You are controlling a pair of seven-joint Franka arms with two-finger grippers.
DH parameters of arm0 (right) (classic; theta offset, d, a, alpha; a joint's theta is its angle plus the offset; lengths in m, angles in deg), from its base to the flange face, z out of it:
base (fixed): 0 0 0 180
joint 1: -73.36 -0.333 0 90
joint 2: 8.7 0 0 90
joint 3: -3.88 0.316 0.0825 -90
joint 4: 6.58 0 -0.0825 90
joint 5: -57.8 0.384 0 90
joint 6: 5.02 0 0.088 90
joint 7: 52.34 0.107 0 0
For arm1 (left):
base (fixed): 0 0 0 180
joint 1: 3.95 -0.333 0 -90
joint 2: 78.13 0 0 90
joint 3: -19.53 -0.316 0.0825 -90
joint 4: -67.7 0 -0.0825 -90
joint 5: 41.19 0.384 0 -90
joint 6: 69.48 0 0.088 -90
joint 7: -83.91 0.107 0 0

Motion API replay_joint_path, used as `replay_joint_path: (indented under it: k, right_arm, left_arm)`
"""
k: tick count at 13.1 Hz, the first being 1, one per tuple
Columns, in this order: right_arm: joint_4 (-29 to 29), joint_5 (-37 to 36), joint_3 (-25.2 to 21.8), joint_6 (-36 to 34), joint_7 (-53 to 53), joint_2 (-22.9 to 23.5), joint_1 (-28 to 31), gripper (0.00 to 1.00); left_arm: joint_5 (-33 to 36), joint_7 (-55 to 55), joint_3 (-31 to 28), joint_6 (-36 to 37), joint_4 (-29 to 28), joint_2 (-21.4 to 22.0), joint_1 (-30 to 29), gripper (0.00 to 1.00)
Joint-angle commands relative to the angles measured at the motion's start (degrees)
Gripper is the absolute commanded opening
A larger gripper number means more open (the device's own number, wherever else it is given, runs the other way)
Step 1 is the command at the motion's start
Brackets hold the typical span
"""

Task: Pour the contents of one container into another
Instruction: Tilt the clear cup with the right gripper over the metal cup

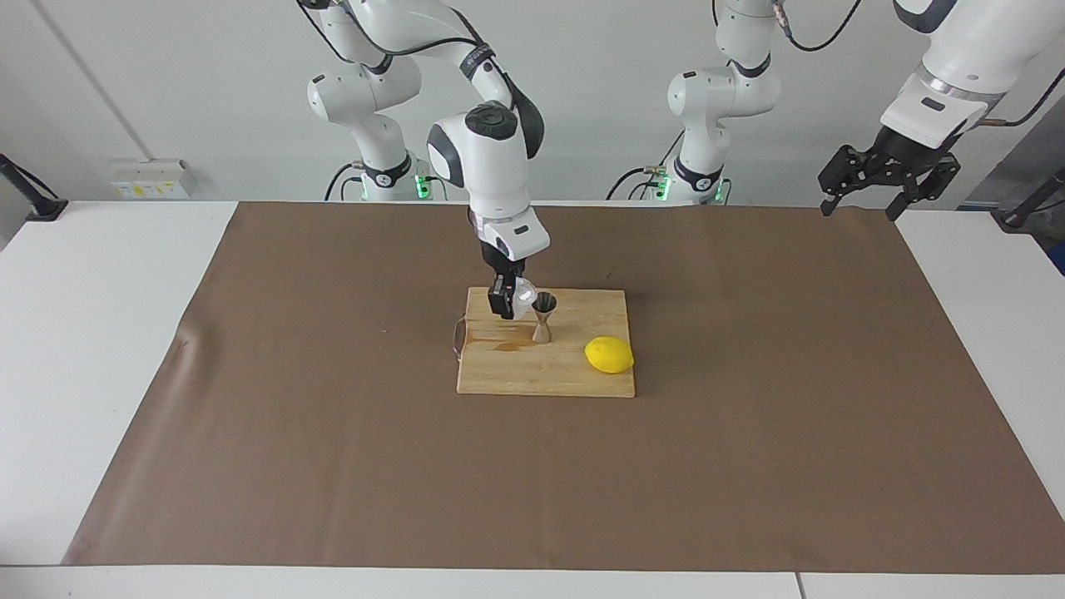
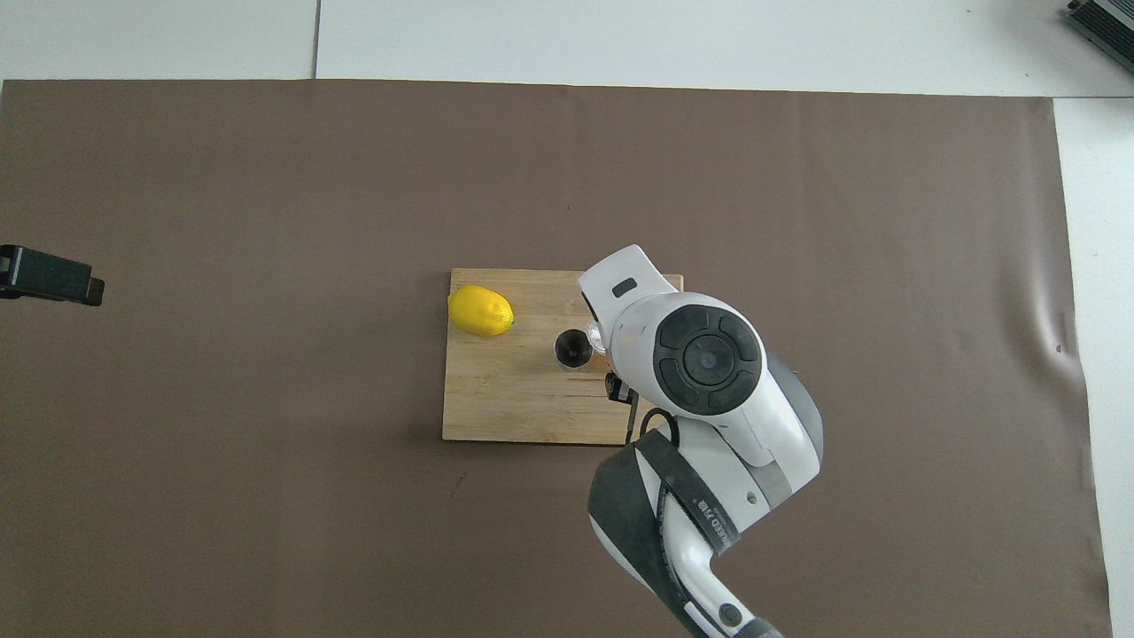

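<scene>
A small clear faceted cup (image 1: 523,294) is tilted with its mouth toward the top of the steel hourglass jigger (image 1: 542,317), which stands upright on the wooden cutting board (image 1: 545,374). My right gripper (image 1: 506,299) is shut on the cup, just above the board beside the jigger. From overhead, the right arm covers most of the cup (image 2: 595,335); the jigger's dark mouth (image 2: 572,347) shows next to it. My left gripper (image 1: 886,179) hangs open, high over the table's edge at the left arm's end, waiting; its tip (image 2: 49,276) shows in the overhead view.
A yellow lemon (image 1: 609,355) lies on the board, toward the left arm's end and a little farther from the robots than the jigger. A brown mat (image 1: 333,433) covers the table under the board. A damp patch (image 1: 502,347) marks the board near the jigger.
</scene>
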Motion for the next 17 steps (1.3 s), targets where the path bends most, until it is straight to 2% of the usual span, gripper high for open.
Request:
replay_joint_path:
  k: [1, 5, 13, 17]
  right_arm:
    - [-1.40, -2.82, 0.03, -0.59, 4.39, 0.64, -0.78, 0.29]
    - [-1.40, -6.51, 0.03, -0.41, 5.28, 1.17, -1.05, 0.28]
    - [-3.51, -9.77, 0.29, -1.91, -1.74, 2.57, -1.05, 0.27]
    - [-3.51, -14.07, 0.38, -2.52, -2.54, 2.66, -2.10, 0.26]
  left_arm:
    - [0.28, 1.11, -0.87, 0.82, -0.77, 0.22, 1.55, 1.00]
    - [0.20, 1.02, -0.70, 0.56, -0.16, 0.30, 1.46, 1.00]
    - [1.34, 2.86, -0.61, -0.05, -0.34, -0.39, 2.08, 1.00]
    - [1.34, 2.70, -0.26, -0.32, -0.34, -0.49, 1.99, 1.00]
